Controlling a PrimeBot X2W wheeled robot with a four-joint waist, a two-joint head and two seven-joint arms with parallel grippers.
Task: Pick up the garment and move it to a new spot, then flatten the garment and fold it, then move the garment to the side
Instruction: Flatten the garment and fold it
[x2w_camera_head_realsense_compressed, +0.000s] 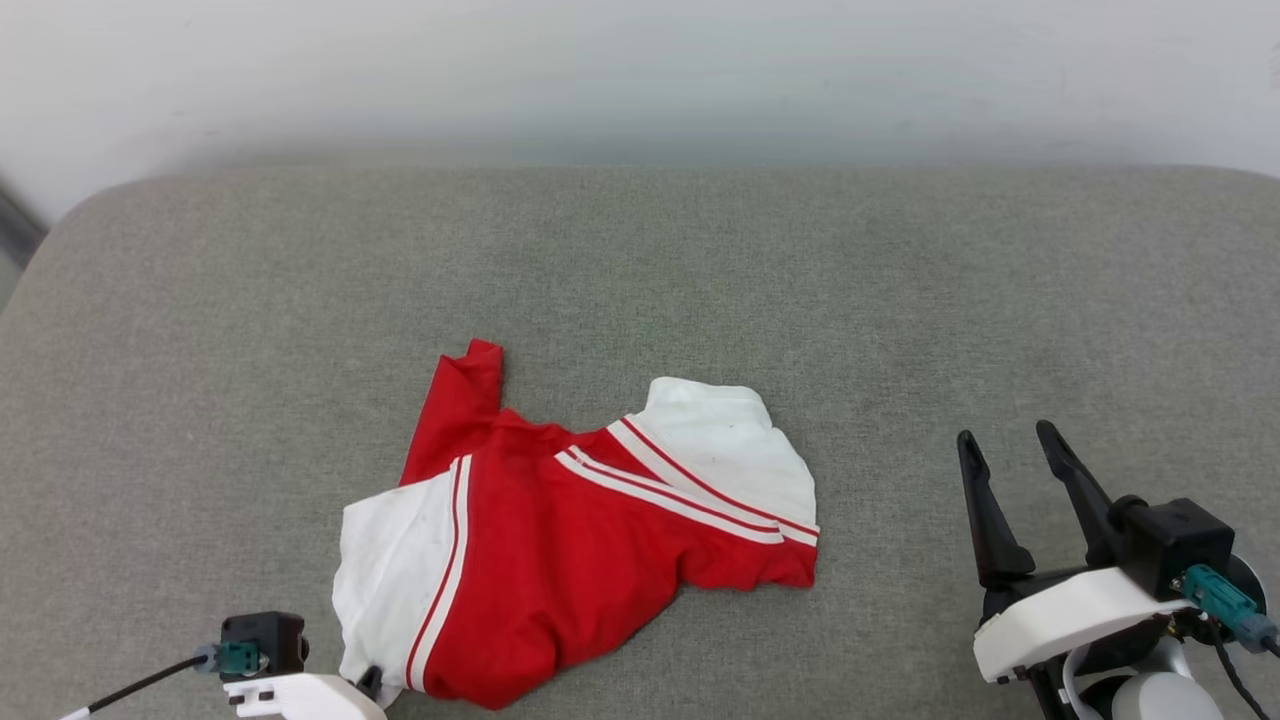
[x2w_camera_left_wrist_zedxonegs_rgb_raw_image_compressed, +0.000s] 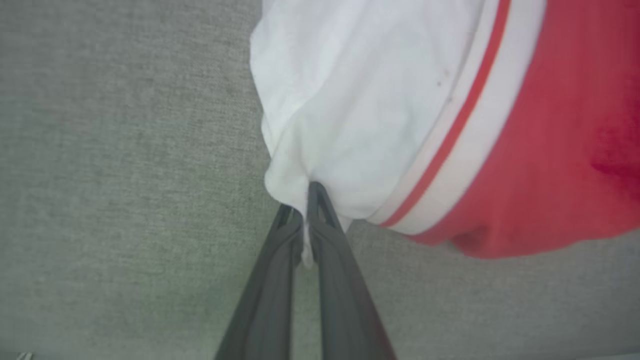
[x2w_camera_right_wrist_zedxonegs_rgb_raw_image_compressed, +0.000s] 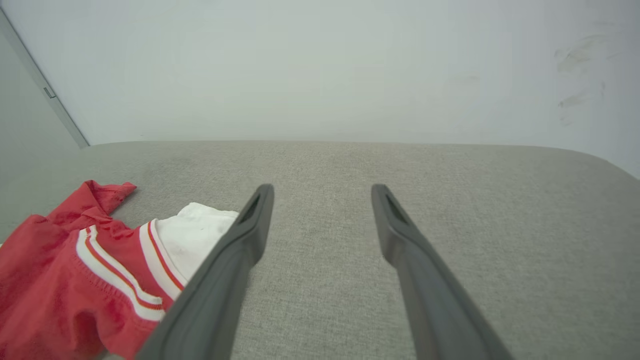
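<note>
The garment, a red T-shirt with white sleeves and striped trim, lies crumpled on the grey cushion, near its front edge and left of centre. My left gripper is shut on the edge of the garment's white sleeve, pinching a fold of cloth between its fingers; in the head view its wrist sits at the garment's lower left corner. My right gripper stands open well to the right of the garment, with nothing between its fingers.
The grey upholstered cushion spreads wide behind and to the right of the garment. A pale wall rises behind it. The cushion's rounded left corner drops off at the far left.
</note>
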